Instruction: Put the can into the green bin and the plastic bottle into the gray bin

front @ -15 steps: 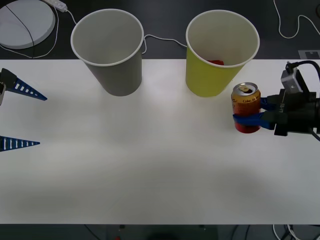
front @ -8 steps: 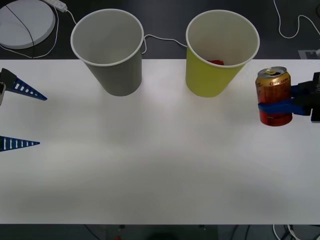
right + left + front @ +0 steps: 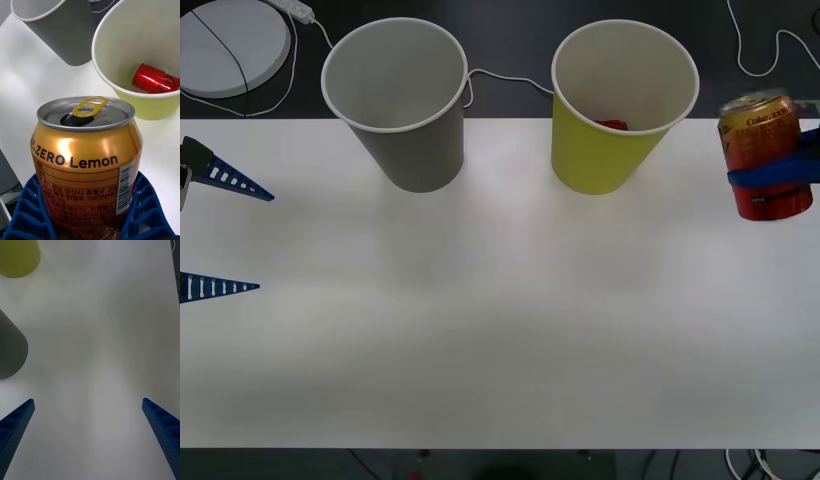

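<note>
My right gripper [image 3: 768,177] is shut on the can [image 3: 765,150], an orange-red drink can with a silver top and gold tab [image 3: 90,106], held upright in the air at the table's right edge, right of the green bin [image 3: 620,150]. That yellow-green cup [image 3: 150,103] holds another red can [image 3: 155,79] lying on its bottom. The gray bin [image 3: 405,140] stands left of it at the table's back. My left gripper [image 3: 264,242] hangs open at the left edge. The plastic bottle is out of view.
A white round disc [image 3: 230,40] and white cables [image 3: 505,78] lie on the dark surface behind the white table [image 3: 500,330]. The table's middle and front are bare.
My right gripper has lifted the can off the table beside the green bin and carried it up and to the right. The left arm has not moved.
</note>
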Robot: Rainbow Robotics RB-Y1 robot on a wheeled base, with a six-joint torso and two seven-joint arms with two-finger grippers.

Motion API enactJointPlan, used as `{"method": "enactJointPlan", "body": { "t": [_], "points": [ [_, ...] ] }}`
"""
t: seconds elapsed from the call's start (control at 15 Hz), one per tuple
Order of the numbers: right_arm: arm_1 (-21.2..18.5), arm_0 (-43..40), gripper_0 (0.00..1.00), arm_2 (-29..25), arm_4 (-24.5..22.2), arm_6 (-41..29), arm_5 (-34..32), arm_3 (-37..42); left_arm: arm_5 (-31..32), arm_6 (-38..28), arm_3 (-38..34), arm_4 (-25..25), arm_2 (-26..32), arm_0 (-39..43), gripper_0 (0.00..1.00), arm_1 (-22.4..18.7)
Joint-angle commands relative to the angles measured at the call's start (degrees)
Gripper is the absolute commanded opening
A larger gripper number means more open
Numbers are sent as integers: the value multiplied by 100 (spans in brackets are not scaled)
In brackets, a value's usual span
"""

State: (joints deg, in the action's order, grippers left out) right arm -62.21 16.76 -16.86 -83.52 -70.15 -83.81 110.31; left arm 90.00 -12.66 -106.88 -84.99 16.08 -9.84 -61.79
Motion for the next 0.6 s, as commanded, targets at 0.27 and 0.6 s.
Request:
{"method": "enactJointPlan", "body": {
  "t": [0.27, 0.6],
  "points": [
    [-98, 1972, 0, 1071, -595, -289, -619, -976, 0, 0, 0, 0, 0, 0, 100, 0],
    [16, 3800, 0, 2512, -1044, -289, -619, -2295, 0, 0, 0, 0, 0, 0, 100, 0]
  ]
}}
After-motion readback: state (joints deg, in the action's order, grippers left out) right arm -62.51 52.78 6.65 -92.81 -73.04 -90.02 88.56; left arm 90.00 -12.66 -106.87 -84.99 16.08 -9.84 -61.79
